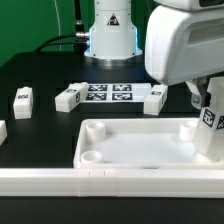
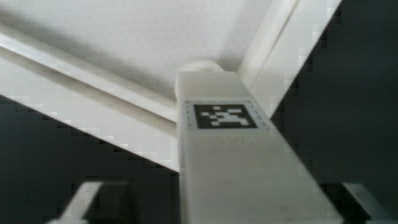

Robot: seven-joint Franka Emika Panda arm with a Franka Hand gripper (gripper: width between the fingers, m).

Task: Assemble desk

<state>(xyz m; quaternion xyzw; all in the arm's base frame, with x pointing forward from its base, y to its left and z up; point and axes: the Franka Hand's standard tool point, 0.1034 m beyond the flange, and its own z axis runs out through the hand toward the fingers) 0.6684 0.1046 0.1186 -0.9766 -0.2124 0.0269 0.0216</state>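
Only one tagged leg (image 1: 207, 135) upright in desk top (image 1: 130, 125) corner, fingers (image 2: 86, 203) apart astride it

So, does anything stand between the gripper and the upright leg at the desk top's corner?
Nothing visible. The gripper straddles the leg, one of its fingers on each side, with only bare gap between. The other legs lie farther back.

clock: you read it from the desk top (image 1: 130, 145), 12 o'clock the exterior view's far side.
marker board (image 1: 108, 95): 11 o'clock.
first leg (image 1: 67, 98): beside the marker board's 9 o'clock end.
second leg (image 1: 22, 98): farther out that way.
third leg (image 1: 155, 100): beside its 3 o'clock end.
upright leg (image 1: 207, 135): in the desk top, 3 o'clock.
rail (image 1: 60, 182): along the desk top's 6 o'clock edge.
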